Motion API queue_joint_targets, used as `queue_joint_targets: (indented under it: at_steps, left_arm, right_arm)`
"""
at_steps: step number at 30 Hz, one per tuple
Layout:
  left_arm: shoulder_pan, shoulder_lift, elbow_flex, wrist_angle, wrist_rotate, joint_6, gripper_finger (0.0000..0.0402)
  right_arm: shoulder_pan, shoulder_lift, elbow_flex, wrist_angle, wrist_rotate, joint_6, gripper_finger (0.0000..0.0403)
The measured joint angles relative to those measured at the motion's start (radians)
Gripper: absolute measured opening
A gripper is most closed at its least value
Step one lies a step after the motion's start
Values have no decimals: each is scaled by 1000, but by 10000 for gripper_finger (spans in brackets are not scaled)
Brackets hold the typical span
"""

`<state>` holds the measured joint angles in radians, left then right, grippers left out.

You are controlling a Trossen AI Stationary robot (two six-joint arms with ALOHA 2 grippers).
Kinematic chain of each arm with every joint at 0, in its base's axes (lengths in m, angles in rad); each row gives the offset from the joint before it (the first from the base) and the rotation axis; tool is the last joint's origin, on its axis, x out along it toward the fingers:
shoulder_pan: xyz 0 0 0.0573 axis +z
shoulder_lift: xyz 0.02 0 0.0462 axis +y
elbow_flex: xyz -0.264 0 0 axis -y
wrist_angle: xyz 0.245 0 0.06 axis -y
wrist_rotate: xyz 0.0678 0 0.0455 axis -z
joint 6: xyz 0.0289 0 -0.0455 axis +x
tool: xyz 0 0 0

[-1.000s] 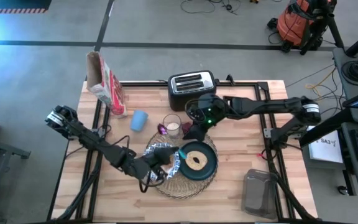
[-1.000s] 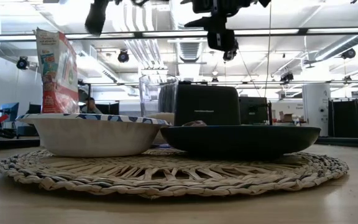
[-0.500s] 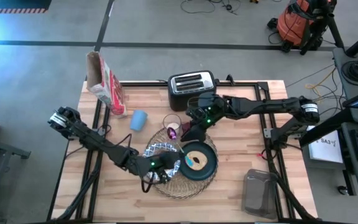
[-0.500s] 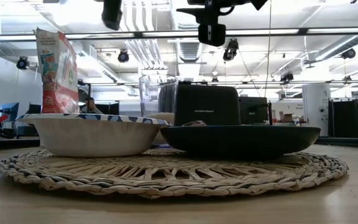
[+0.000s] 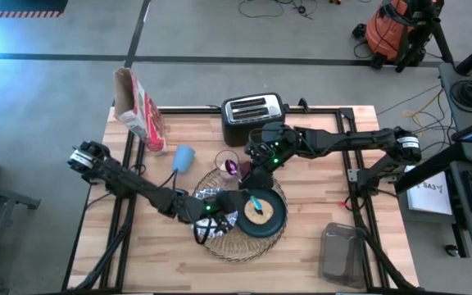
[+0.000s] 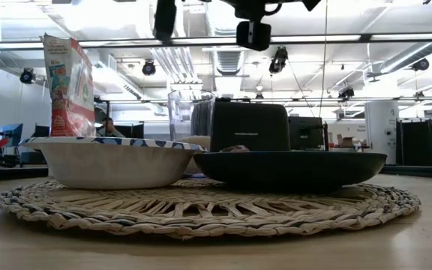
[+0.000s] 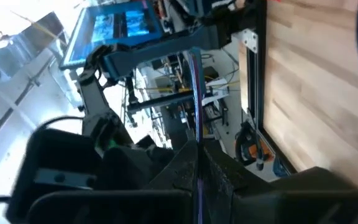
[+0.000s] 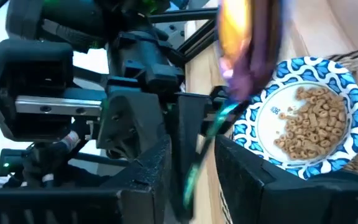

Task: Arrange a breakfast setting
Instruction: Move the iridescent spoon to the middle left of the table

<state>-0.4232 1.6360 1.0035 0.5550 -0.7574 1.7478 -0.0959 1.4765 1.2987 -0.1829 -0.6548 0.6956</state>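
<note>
Round woven straw placemat [image 5: 220,243] already has blue-white cereal bowl [image 8: 306,127] & dark teal plate [image 5: 262,211]; milk glass [image 5: 225,161] beside. My left gripper [image 5: 234,201] clenched on small spoon [image 5: 255,202] over plate; right gripper [image 5: 248,170] closing on the same spoon. Spoon needs placing.

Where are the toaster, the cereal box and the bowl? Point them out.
toaster [image 5: 253,110], high view, on its slotted top.
cereal box [image 5: 140,111], high view, on its side panel.
bowl [image 8: 303,116], right wrist view, on the cereal inside it.

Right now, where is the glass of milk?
In the high view, the glass stands just behind the straw mat, between the small blue cup and the right gripper.
</note>
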Motion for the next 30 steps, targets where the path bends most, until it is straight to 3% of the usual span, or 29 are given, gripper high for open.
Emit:
queue_joint_targets:
  at_steps: [6,14,21,30]
  left_arm:
    - [12,0,0,13,17,3,0]
    - [13,0,0,22,16,-23,0]
    - [12,0,0,30,8,-243,17]
    - [10,1,27,32,-97,-556,98]
  right_arm:
    - [0,0,0,3,0,-17,87]
    - [0,0,1,2,-1,-59,17]
    - [0,-1,2,2,-2,-114,10]
    - [-2,-3,4,11,9,-133,8]
